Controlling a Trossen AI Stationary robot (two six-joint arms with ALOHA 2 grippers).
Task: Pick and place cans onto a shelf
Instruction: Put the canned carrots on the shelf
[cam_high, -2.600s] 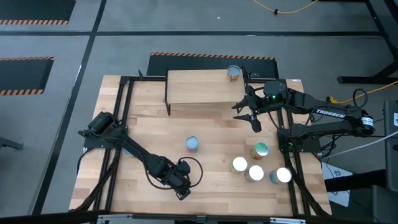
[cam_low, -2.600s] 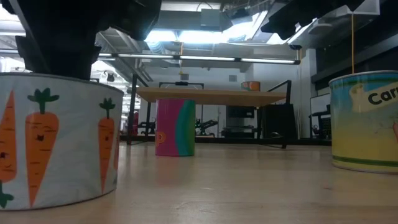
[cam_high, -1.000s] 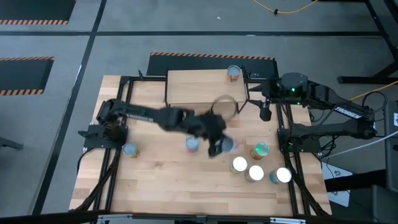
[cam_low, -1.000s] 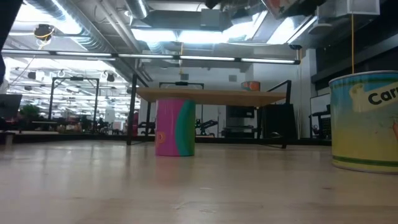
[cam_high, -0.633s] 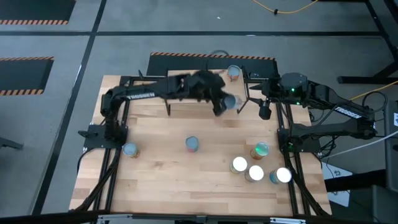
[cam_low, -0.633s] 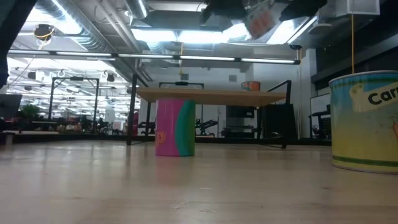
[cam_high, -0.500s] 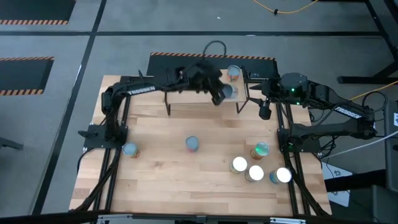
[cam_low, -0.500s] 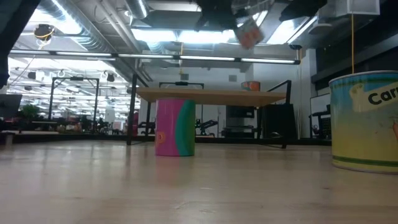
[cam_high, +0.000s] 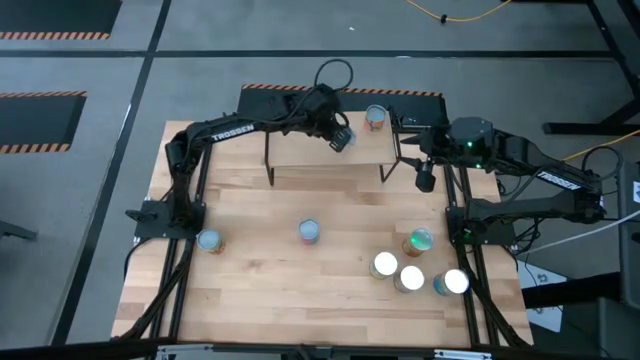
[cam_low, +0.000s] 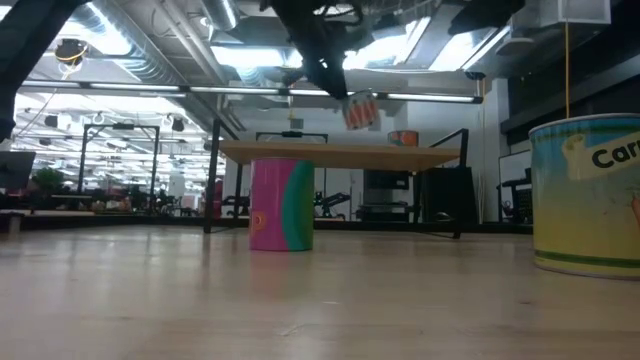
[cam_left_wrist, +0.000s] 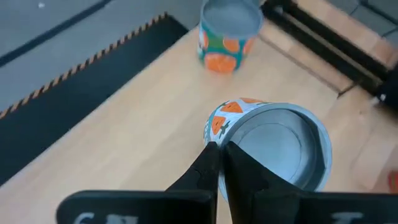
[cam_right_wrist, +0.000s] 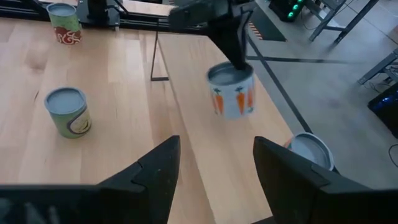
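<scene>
My left gripper (cam_high: 338, 135) clenched on rim of carrot can (cam_high: 343, 139), hanging it above shelf (cam_high: 300, 140), near orange-label can (cam_high: 376, 118); my right gripper (cam_high: 425, 183) released, beside shelf's right end

Grey floor (cam_high: 200, 40), hazard-striped mats (cam_high: 45, 20)

"TROSSEN" stands in white on both dark arms, the left arm (cam_high: 232, 131) and the right arm (cam_high: 556, 178); the big yellow can (cam_low: 587, 195) reads "Car", cut off.
</scene>
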